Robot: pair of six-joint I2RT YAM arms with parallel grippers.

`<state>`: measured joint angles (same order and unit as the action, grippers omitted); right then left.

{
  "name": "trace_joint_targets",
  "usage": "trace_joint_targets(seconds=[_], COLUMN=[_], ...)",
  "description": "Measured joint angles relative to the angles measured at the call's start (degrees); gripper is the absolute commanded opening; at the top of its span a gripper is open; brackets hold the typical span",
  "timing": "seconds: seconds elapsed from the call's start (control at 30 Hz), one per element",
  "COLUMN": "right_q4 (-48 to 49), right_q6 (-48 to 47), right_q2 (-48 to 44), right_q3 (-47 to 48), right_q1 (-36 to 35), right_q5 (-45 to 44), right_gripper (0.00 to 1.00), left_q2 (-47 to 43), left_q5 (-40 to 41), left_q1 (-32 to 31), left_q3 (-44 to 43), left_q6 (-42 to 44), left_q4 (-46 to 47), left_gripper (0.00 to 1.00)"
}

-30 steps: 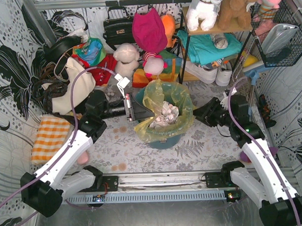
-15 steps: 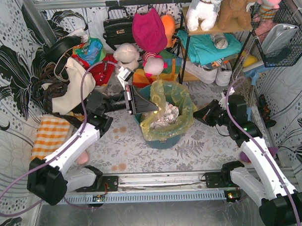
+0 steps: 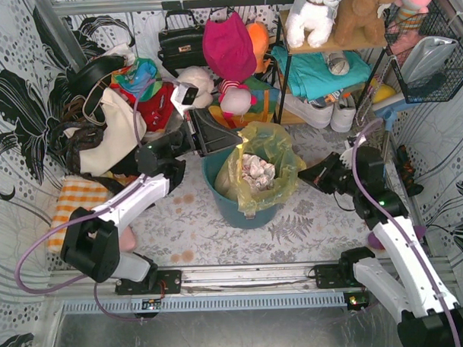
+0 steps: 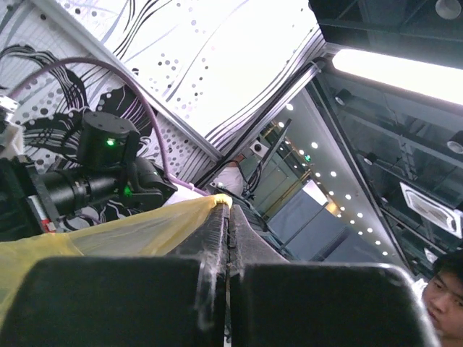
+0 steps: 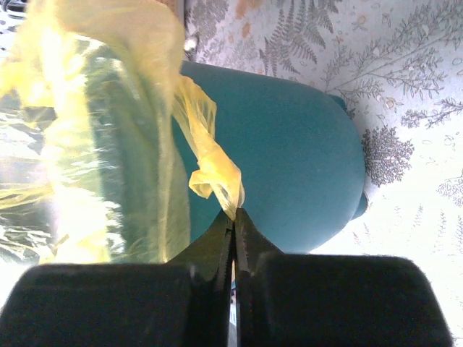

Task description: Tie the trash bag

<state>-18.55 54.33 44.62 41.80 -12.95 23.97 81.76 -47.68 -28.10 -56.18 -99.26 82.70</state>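
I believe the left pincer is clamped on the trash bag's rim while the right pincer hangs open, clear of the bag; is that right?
Not quite. The right pincer is not open: the right wrist view shows it shut on a twisted yellow tip of the trash bag, in front of the teal bin. The left pincer is clamped on the bag's rim, as you said.

Left arm (image 3: 130, 206) and right arm (image 3: 401, 247) have white shells, black joints and a purple cable (image 4: 79, 61) each; left claw (image 4: 228, 211) and right claw (image 5: 233, 217) are black.
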Motion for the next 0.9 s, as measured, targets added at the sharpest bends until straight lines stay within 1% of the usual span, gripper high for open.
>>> trace_joint_targets(seconds=[0.07,0.13,0.33,0.5,0.67,0.77,0.9], right_q4=[-1.2,-2.1,-3.4,-2.5,1.9,4.8,10.8], right_q6=[-0.3,-0.6,-1.5,-1.7,-1.9,-1.9,-1.9], right_q2=[-1.8,-3.7,-8.8,-10.9,-10.4,-8.4,-3.3], right_q3=[1.0,2.4,6.0,8.2,9.2,10.4,12.5], right_q1=[0.0,0.0,0.0,0.0,0.0,0.0,0.0], right_q5=[-1.1,-2.2,-4.1,-3.9,-1.6,-0.3,1.1], right_gripper=[0.0,0.0,0.0,0.0,0.0,0.0,0.0], left_q2=[-0.4,-1.6,-7.1,-9.1,-9.3,-9.3,-9.4], left_q5=[0.3,0.3,0.3,0.3,0.6,0.7,1.7], left_q1=[0.0,0.0,0.0,0.0,0.0,0.0,0.0], left_q3=[-0.6,-0.7,-1.3,-1.3,0.5,1.9,1.7], left_q6=[1.3,4.2,18.6,29.8,37.7,40.2,42.8], left_q4=[-0.5,-3.1,-20.9,-34.9,-46.1,-50.6,-54.4], left_gripper=[0.0,0.0,0.0,0.0,0.0,0.0,0.0])
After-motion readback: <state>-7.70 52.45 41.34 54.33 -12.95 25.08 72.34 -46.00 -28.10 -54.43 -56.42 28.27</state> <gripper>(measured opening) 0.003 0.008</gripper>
